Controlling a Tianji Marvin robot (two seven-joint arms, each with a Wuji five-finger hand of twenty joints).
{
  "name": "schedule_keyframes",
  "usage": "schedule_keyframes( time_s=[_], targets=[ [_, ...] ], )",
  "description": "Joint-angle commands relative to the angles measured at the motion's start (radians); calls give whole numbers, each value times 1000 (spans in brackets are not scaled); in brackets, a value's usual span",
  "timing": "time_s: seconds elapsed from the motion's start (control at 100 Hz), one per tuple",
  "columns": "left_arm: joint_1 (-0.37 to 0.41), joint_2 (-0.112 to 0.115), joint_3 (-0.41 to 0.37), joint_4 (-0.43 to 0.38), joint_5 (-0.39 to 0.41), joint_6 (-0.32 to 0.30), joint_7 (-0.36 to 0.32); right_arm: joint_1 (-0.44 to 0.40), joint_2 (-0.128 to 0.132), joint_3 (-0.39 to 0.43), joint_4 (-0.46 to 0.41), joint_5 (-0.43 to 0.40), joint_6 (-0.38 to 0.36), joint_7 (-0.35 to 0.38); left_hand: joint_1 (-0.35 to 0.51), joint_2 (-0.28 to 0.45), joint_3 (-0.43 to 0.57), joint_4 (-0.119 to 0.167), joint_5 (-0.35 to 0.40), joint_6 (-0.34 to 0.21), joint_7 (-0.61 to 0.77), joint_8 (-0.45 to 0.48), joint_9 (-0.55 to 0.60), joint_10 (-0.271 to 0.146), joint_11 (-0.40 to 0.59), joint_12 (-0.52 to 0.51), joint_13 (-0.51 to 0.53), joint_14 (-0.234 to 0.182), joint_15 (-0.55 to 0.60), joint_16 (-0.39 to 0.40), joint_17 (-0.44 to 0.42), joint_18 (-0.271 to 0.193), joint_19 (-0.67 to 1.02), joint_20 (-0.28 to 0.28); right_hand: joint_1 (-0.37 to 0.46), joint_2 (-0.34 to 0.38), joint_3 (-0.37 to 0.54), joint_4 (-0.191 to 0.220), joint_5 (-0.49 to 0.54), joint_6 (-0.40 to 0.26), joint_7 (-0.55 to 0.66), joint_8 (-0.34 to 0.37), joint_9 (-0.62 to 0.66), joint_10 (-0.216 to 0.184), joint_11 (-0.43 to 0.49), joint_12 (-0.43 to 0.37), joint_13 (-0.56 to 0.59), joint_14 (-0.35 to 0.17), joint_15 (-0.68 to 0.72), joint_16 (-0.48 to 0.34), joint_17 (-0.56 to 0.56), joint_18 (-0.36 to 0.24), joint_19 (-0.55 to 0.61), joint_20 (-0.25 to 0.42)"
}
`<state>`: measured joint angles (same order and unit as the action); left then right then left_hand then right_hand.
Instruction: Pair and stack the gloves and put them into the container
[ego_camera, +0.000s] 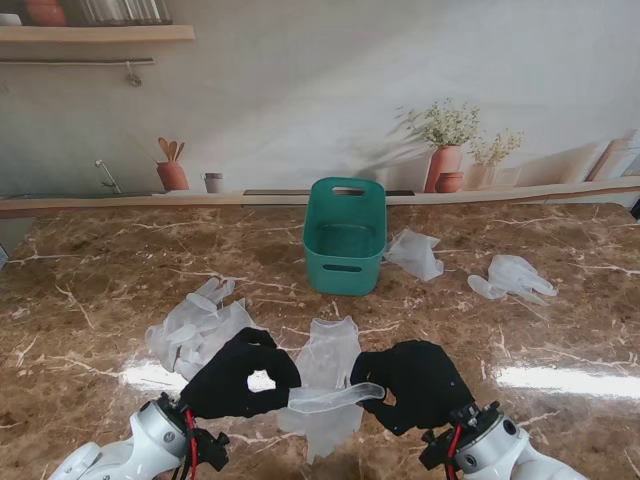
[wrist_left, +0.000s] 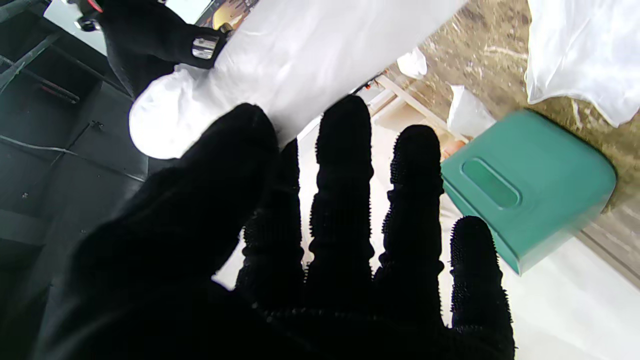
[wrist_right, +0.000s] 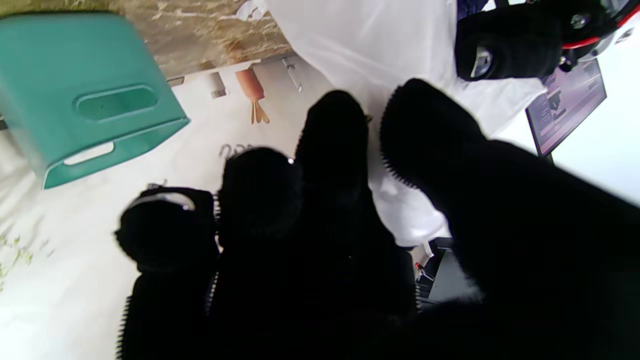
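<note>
I am holding one clear glove (ego_camera: 325, 385) up between my two hands over the marble table (ego_camera: 90, 300). My left hand (ego_camera: 240, 375) is pinching its edge, thumb and forefinger closed into a ring on the film, while my other fingers (wrist_left: 345, 150) are standing nearly straight. My right hand (ego_camera: 420, 385) is curling around the opposite edge, with the thin band of plastic stretching between the two; how firmly its fingers are closing I cannot tell from the wrist view. The rest of the glove is draping down between my hands. A heap of gloves (ego_camera: 195, 325) is lying just beyond my left hand. The green container (ego_camera: 345, 235) is standing farther out, ahead of both hands, with two more gloves (ego_camera: 415, 252) (ego_camera: 512, 277) lying beyond my right hand, to the container's right.
</note>
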<state>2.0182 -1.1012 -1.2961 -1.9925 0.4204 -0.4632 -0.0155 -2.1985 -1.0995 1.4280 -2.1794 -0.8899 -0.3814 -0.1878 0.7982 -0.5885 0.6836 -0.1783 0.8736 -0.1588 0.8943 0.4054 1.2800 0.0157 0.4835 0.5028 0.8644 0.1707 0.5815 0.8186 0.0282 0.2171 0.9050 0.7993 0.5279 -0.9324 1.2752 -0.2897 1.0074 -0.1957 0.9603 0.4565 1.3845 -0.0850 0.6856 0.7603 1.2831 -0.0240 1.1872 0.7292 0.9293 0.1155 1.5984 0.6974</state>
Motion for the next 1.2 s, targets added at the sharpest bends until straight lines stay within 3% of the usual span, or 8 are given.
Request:
schedule_keyframes(
  time_s=[0.0, 0.13, 0.26, 0.55, 0.83, 1.14, 1.19],
  targets=[
    [20, 11, -6, -3, -25, 8, -19, 0, 3, -9, 0, -2, 6, 27, -8, 26, 44, -34, -20, 10, 41, 42, 76, -16, 37, 13, 36, -11, 40, 15, -8, -14, 27, -2, 1, 20, 25, 24, 33, 13, 59, -5, 57, 26, 25, -17, 38, -20, 30, 10, 23, 5, 74, 9],
    [19, 15, -18, 11, -54, 15, -47, 25, 8, -22, 9, 36, 17, 79, -9, 41, 48, -36, -37, 19, 36, 75, 72, -19, 50, 12, 36, -12, 42, 17, -11, -10, 27, -4, -17, 72, -10, 20, 18, 26, 61, -12, 54, 26, 18, -20, 37, -17, 24, 4, 16, 5, 76, 7],
    [-11, 14, -10, 42, -63, 60, -55, 78, 13, -45, 39, 78, 58, 129, -6, 44, 47, -36, -40, 18, 33, 84, 70, -17, 52, 10, 32, -12, 41, 18, -13, -10, 24, -6, -30, 91, -25, 23, 18, 38, 63, -14, 56, 28, 16, -20, 37, -16, 24, 2, 20, 3, 81, 8],
    [-237, -5, 125, 214, -24, 237, -1, 337, 22, -161, 220, 170, 246, 240, -1, 46, 56, -30, -43, 14, 26, 99, 54, -4, 69, 22, 10, 2, 48, 28, -31, -16, 13, -9, -33, 101, -35, 33, 19, 44, 68, -14, 59, 31, 16, -20, 38, -17, 32, 3, 28, 4, 87, 7],
    [-440, -35, 262, 368, 26, 382, 85, 549, 1, -280, 446, 261, 368, 197, -8, 45, 71, -25, -41, 5, 23, 114, 38, 5, 95, 60, -9, 3, 68, 46, -38, -24, 10, -3, -55, 121, -58, 28, 15, 58, 60, -31, 59, 35, 10, -30, 37, -9, 32, -1, 25, 14, 90, 6],
    [-598, -54, 370, 487, 63, 485, 110, 655, -17, -350, 572, 271, 454, 146, -11, 44, 75, -23, -36, 2, 17, 118, 36, 14, 97, 73, -14, 5, 73, 50, -42, -27, 7, -3, -88, 145, -91, 31, 26, 60, 72, -39, 63, 34, 22, -32, 38, -11, 46, 1, 36, 18, 97, 5],
    [-615, -55, 386, 501, 70, 495, 109, 662, -19, -357, 583, 262, 467, 134, -14, 45, 74, -23, -36, -4, 16, 118, 39, -7, 98, 76, -12, 1, 73, 50, -40, -27, 7, -3, -87, 142, -92, 33, 27, 60, 76, -38, 64, 33, 28, -32, 38, -13, 52, 3, 42, 18, 101, 5]
  ],
)
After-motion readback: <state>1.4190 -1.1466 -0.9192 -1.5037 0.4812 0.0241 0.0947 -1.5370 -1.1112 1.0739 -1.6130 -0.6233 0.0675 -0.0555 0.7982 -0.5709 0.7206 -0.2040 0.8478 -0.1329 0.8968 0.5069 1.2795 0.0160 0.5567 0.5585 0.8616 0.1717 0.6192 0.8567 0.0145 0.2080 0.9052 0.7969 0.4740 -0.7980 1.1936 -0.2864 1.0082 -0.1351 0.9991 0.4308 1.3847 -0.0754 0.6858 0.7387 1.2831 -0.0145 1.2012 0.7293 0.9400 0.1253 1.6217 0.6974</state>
